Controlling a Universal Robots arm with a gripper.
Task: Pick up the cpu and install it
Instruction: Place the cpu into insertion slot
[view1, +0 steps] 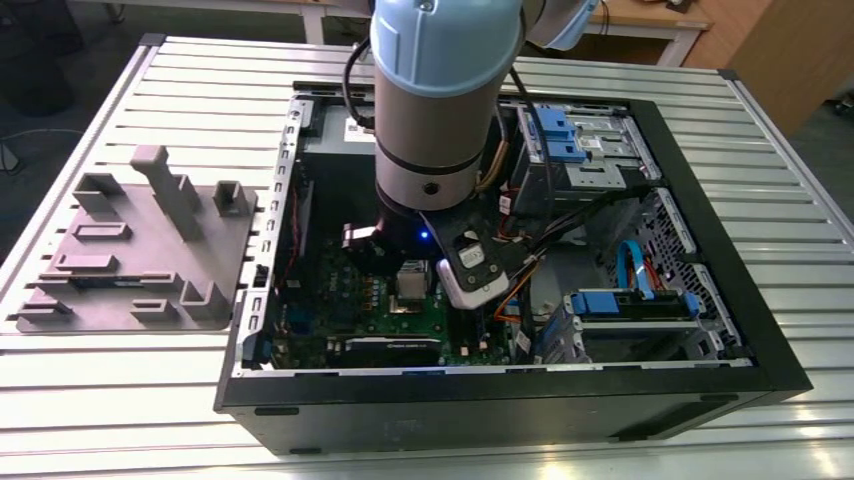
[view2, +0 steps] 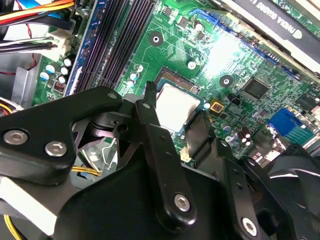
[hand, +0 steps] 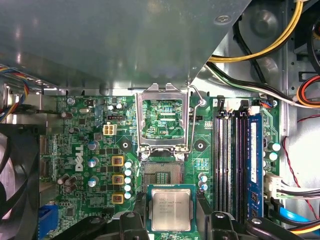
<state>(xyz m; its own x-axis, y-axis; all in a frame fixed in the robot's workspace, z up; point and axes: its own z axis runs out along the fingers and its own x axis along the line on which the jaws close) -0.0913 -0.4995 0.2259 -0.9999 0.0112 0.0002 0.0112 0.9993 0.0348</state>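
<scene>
The cpu (hand: 171, 210), a small square chip with a pale metal top, sits between my black fingers (hand: 138, 206), and my gripper (hand: 171, 209) is shut on its two opposite edges. It hangs just over the near edge of the dark open socket (hand: 161, 176) on the green motherboard (hand: 90, 145). The socket's metal frame (hand: 163, 118) is swung up and open. In the second wrist view the cpu (view2: 175, 106) shows between the fingers (view2: 150, 97) of the gripper (view2: 175, 114). In the exterior view the arm reaches down into the open computer case (view1: 507, 400), with the cpu (view1: 414, 284) under it.
Memory slots (hand: 235, 160) run beside the socket, and coloured cables (hand: 260, 55) cross the case wall behind. A black fan (hand: 17, 175) and a graphics card (view2: 280, 20) border the board. Blue drive cages (view1: 627, 300) fill the case's right. A grey fixture (view1: 134, 250) lies on the slatted table.
</scene>
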